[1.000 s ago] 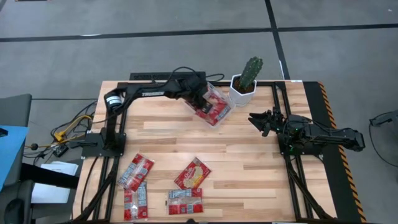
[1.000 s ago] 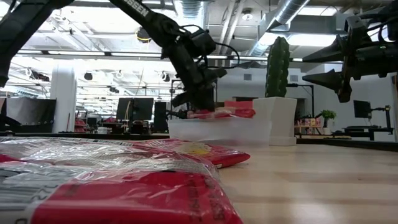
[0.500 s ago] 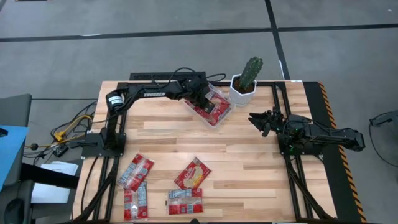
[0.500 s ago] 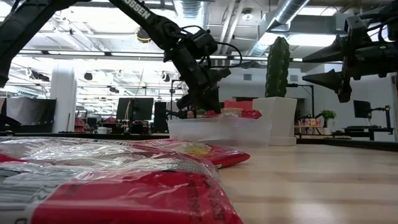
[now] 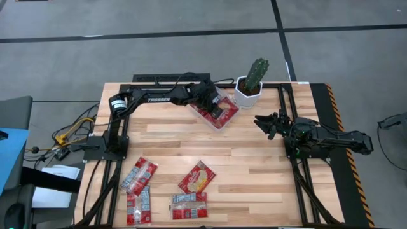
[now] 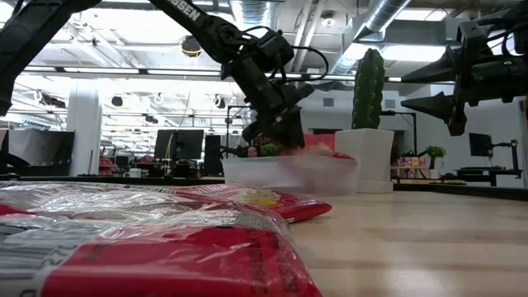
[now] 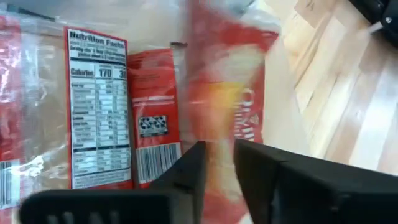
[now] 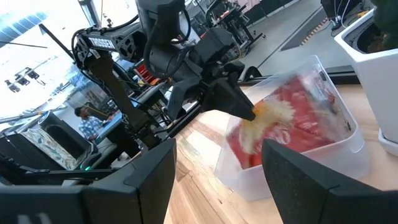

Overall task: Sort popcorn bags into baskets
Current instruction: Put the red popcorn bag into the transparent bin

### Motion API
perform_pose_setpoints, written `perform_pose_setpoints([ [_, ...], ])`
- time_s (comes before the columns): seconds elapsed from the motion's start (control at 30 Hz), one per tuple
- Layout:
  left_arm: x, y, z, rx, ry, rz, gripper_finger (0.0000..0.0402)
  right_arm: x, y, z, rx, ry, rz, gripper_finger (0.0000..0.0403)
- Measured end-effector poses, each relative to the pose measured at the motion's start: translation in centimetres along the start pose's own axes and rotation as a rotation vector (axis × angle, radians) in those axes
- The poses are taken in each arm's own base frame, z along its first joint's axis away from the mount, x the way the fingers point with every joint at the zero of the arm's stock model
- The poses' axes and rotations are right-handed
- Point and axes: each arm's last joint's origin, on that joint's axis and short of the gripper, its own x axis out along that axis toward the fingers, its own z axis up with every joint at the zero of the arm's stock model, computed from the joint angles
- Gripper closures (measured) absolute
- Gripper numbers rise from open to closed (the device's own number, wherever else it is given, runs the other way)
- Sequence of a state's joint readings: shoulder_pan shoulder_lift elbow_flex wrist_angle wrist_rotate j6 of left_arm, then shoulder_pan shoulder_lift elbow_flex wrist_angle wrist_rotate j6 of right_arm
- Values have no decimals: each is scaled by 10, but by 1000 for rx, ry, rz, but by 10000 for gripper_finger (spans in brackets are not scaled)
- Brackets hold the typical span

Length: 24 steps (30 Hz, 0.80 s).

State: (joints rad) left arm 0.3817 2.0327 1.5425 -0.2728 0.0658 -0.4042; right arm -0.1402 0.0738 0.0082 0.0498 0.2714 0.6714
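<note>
My left gripper reaches over the clear tub at the far middle of the table and is opening to let go of a red popcorn bag, which shows blurred. Other red packets lie flat inside the tub. Several more packets rest flat on the wood near the near-left corner. My right gripper hangs open in the air at the right side of the table, pointing toward the tub and touching nothing. My left gripper is releasing the popcorn bag from between its two fingers, slanting down from above and from the table's left. The bag's near end runs between them, and the rest reaches forward and down into the tub over the other packets.
A white faceted pot with a green cactus stands just right of the tub, close to it. Black frame rails run along the table's left and right sides. Bare wood lies between the tub and the loose packets.
My left gripper has moved a little toward the table's right, farther over the tub, and has tipped more steeply downward. The packet it is letting go of, held above the tub's rim a second ago, now reaches down inside the tub.
</note>
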Motion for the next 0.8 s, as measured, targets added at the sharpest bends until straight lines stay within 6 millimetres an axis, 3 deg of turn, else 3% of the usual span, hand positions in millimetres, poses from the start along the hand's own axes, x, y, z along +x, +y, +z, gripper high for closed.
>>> perform_pose_setpoints([
  [0.13, -2, 3, -1, -21, 39, -14, 279, 0, 0, 0, 0, 0, 0, 143],
  [0.23, -19, 6, 1, -54, 113, -83, 254, 0, 0, 0, 0, 0, 0, 143],
  [0.33, -54, 2, 8, -46, 167, -169, 245, 0, 0, 0, -1, 0, 0, 143],
  [0.43, -99, -16, 6, 27, 193, -173, 244, 0, 0, 0, -2, 1, 1, 143],
  [0.63, -173, -65, -26, 151, 193, -113, 244, 0, 0, 0, -3, 3, 3, 143],
  [0.8, -193, -100, -78, 152, 206, -74, 226, 0, 0, 0, -2, 5, 5, 143],
])
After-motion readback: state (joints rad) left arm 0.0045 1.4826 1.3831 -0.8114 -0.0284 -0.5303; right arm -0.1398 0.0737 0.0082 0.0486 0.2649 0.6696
